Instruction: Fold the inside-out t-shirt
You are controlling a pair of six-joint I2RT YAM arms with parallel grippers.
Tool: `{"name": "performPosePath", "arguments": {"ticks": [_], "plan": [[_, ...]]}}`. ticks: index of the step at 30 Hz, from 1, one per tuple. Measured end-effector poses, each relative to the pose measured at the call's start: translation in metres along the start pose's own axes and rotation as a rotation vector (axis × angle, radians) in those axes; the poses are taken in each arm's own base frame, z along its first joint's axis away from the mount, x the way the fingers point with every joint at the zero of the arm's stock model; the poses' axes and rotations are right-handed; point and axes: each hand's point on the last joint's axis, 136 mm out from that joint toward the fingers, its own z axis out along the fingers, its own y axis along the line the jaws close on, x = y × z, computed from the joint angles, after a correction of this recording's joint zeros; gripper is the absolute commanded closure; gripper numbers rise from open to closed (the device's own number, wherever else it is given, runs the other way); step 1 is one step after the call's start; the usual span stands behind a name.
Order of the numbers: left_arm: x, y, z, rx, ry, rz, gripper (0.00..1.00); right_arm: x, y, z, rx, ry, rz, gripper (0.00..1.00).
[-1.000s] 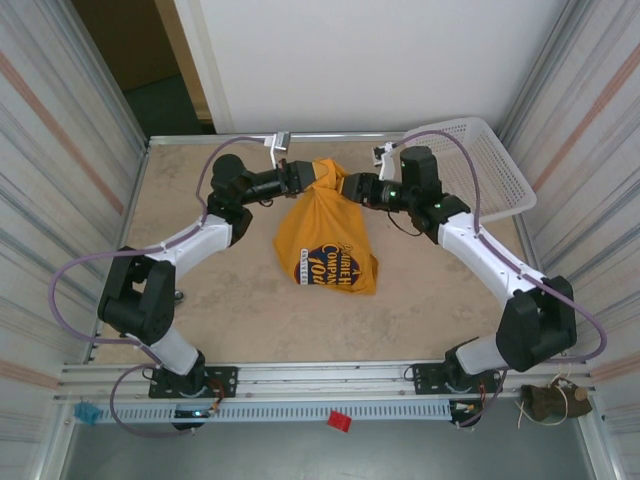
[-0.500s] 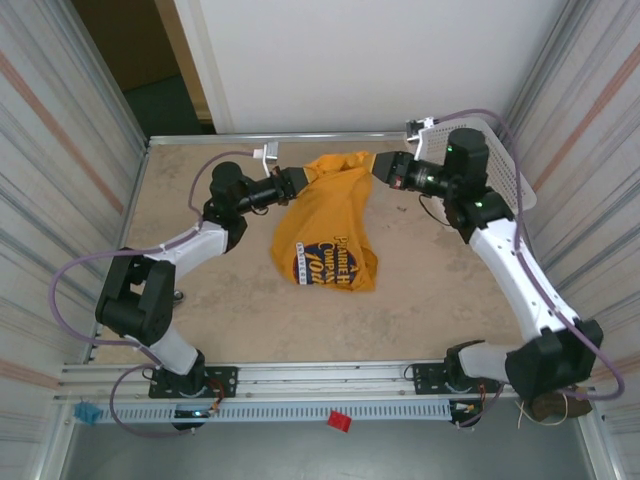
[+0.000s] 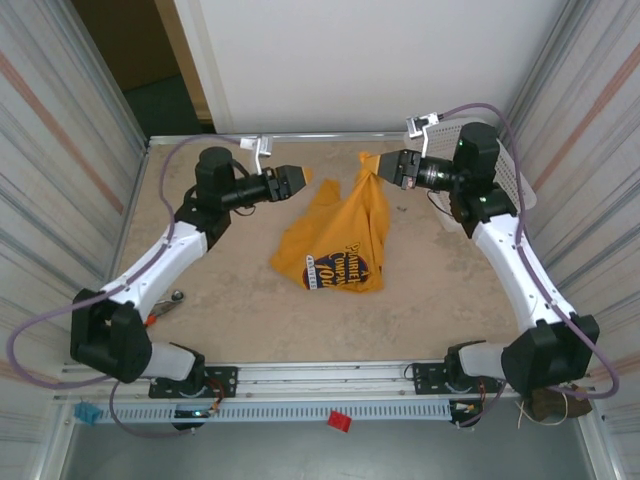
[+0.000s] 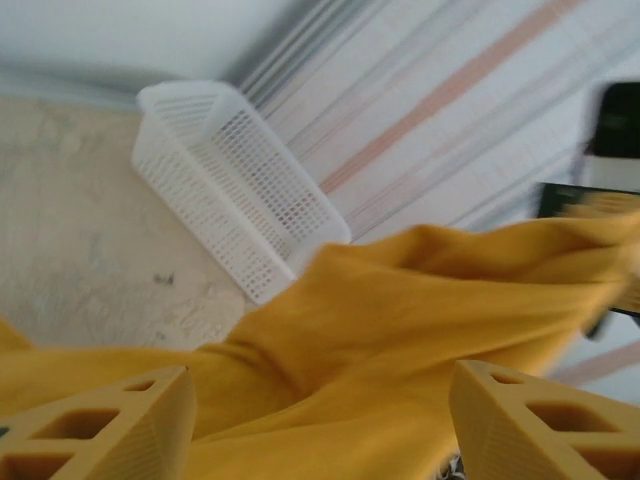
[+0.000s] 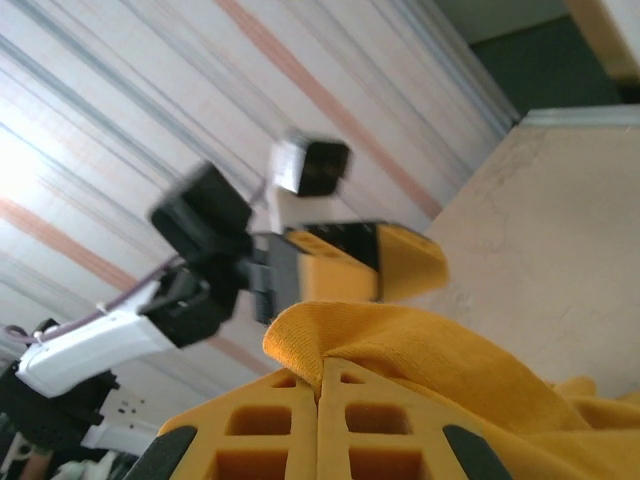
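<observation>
The left arm reaches from its base up the left side of the tabletop (image 3: 215, 280), elbow raised, forearm level and pointing right. The left pincer (image 3: 293, 180) stands with its fingers (image 4: 110, 430) well apart and holds nothing. In the left wrist view, yellow cloth hangs just beyond and between them, but it is not pinched.

The inside-out t-shirt (image 3: 335, 235) sits mid-tabletop, toward the far side. Its lower bulk is bunched on the surface with the dark print facing up, and one corner is drawn up to the right.

That corner is in the right pincer (image 3: 378, 168), whose jaws are closed tight on a fold of cloth. The right arm rises along the right side, its forearm turned back to the left and held above the surface, with the white basket (image 4: 230, 180) behind it.

No fold looks made, so this seems to be the spreading stage. The next move probably calls for the left pincer to take a fresh edge opposite the right's hold, so the two can pull the shirt taut and lay it flat
</observation>
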Motion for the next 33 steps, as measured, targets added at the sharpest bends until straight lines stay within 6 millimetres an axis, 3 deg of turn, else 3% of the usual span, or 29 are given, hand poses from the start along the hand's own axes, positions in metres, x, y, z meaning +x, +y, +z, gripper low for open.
{"name": "performPosePath", "arguments": {"ticks": [3, 6, 9, 13, 16, 19, 22, 25, 26, 28, 29, 30, 33], "plan": [[-0.008, -0.03, 0.002, 0.031, 0.003, 0.121, 0.29, 0.005, -0.002, 0.003, -0.031, 0.037, 0.017, 1.0], [-0.007, -0.033, 0.01, 0.026, 0.022, 0.165, 0.28, 0.0, 0.007, 0.006, -0.068, 0.057, 0.001, 1.0], [-0.001, -0.011, 0.025, -0.017, 0.045, 0.16, 0.25, -0.008, 0.025, 0.009, -0.105, 0.062, -0.038, 1.0], [0.023, 0.028, 0.049, -0.045, 0.116, 0.106, 0.27, -0.016, 0.043, 0.01, -0.132, 0.056, -0.083, 1.0], [0.049, 0.04, 0.058, -0.029, 0.166, 0.078, 0.32, -0.022, 0.029, 0.008, -0.082, 0.026, -0.069, 1.0], [0.091, 0.036, 0.064, -0.004, 0.237, 0.064, 0.36, -0.019, -0.019, 0.001, 0.055, -0.028, 0.007, 1.0], [0.146, 0.03, 0.069, 0.018, 0.334, 0.049, 0.36, 0.019, -0.09, -0.009, 0.244, -0.043, 0.166, 1.0], [0.206, 0.033, 0.064, 0.014, 0.442, 0.014, 0.37, 0.097, -0.151, -0.024, 0.416, 0.003, 0.339, 1.0], [0.22, 0.038, 0.061, 0.003, 0.47, 0.0, 0.37, 0.117, -0.161, -0.028, 0.453, 0.02, 0.377, 1.0], [0.241, 0.052, 0.053, -0.04, 0.504, -0.033, 0.36, 0.157, -0.173, -0.041, 0.525, 0.052, 0.434, 1.0], [0.245, 0.058, 0.05, -0.059, 0.508, -0.042, 0.35, 0.165, -0.173, -0.045, 0.538, 0.059, 0.434, 1.0], [0.245, 0.064, 0.048, -0.081, 0.503, -0.049, 0.33, 0.169, -0.169, -0.049, 0.547, 0.06, 0.427, 1.0], [0.227, 0.075, 0.045, -0.132, 0.45, -0.043, 0.31, 0.154, -0.148, -0.052, 0.515, 0.027, 0.321, 1.0]]}}
